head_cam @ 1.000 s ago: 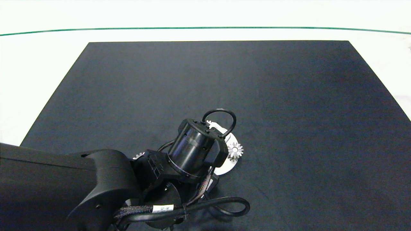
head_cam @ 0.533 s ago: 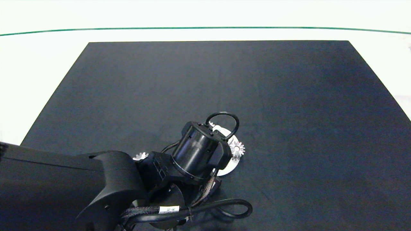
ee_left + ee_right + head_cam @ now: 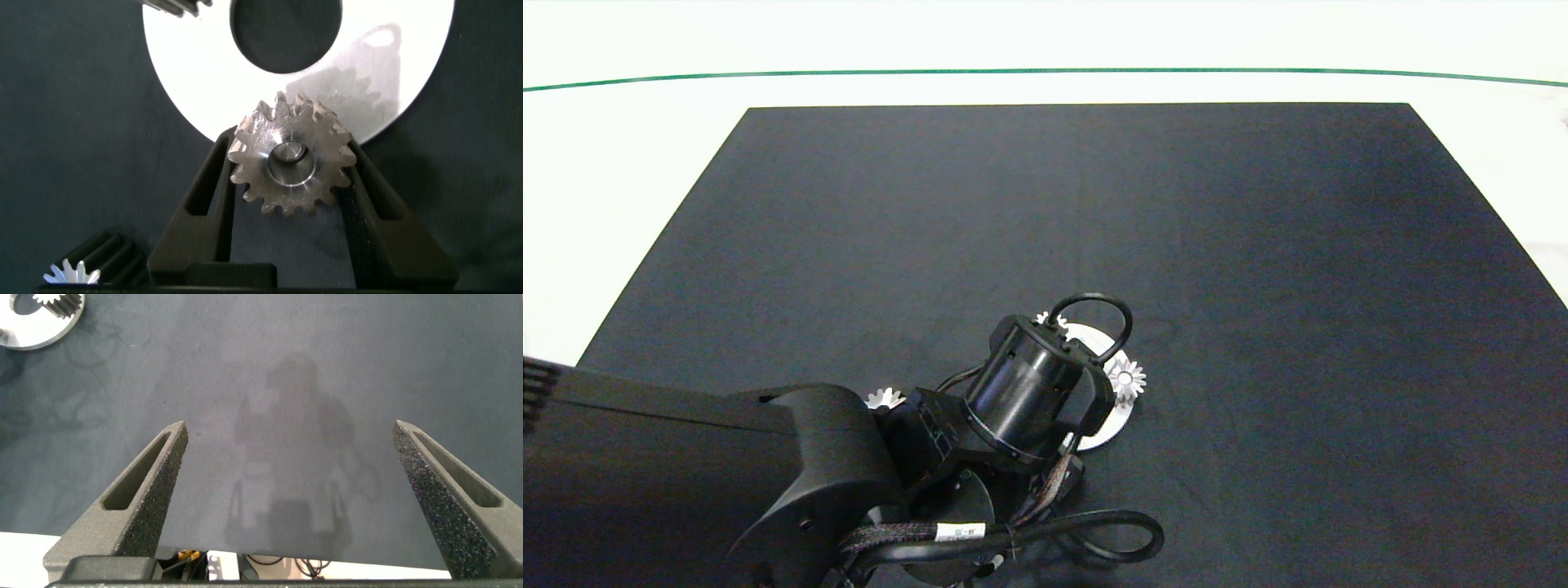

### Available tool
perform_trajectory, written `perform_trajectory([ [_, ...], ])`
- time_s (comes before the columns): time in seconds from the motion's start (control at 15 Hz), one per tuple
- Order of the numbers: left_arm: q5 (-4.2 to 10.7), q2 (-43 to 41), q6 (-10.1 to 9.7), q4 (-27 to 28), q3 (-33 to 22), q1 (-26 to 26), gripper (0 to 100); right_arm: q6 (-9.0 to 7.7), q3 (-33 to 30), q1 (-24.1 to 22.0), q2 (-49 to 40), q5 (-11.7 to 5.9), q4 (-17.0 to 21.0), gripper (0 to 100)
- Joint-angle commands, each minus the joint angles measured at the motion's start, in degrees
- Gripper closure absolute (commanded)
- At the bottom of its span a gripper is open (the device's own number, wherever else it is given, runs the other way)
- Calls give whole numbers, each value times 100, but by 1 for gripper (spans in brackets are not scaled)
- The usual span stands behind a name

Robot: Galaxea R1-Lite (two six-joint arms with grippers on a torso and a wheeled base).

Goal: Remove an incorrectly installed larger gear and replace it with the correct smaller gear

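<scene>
The larger gear (image 3: 290, 167), silver with pointed teeth and a round centre bore, sits at the rim of a white ring plate (image 3: 204, 73). My left gripper (image 3: 288, 147) is shut on it, one finger against each side. The gear throws a shadow on the plate. In the head view my left wrist (image 3: 1025, 388) hides this gear. A smaller gear (image 3: 885, 398) lies on the mat beside the arm, off the plate. It also shows in the left wrist view as the smaller gear (image 3: 73, 273). My right gripper (image 3: 298, 482) hangs open over bare mat, outside the head view.
Two more small gears stand on the plate (image 3: 1107, 420): one at its right rim (image 3: 1125, 378), one at its far rim (image 3: 1045, 318). The dark mat (image 3: 1258, 245) covers a white table. A cable loop (image 3: 1094, 531) lies by the near edge.
My left wrist has shifted slightly toward the near edge and to the right, uncovering more of the small gear at the plate's far rim. The gears on the mat have stayed put.
</scene>
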Motion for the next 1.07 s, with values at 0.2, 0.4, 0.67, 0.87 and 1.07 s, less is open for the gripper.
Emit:
perform_trajectory([
  [0.2, -10, -53, -5, 37, -20, 0, 84, -2, 2, 2, 0, 0, 13, 0],
  [0.4, -19, -44, -5, 37, -55, 0, 84, -2, 2, 2, 0, 0, 13, 0],
  [0.67, -19, -36, -14, 37, -29, 0, 84, -2, 28, 2, 0, 0, 13, 0],
  [0.87, -19, -36, -14, 46, -47, 0, 0, -2, 28, 2, 0, 0, 4, 0],
  [1.07, -27, -36, -14, 46, -47, 9, 0, -2, 28, 2, 0, 0, 4, 0],
])
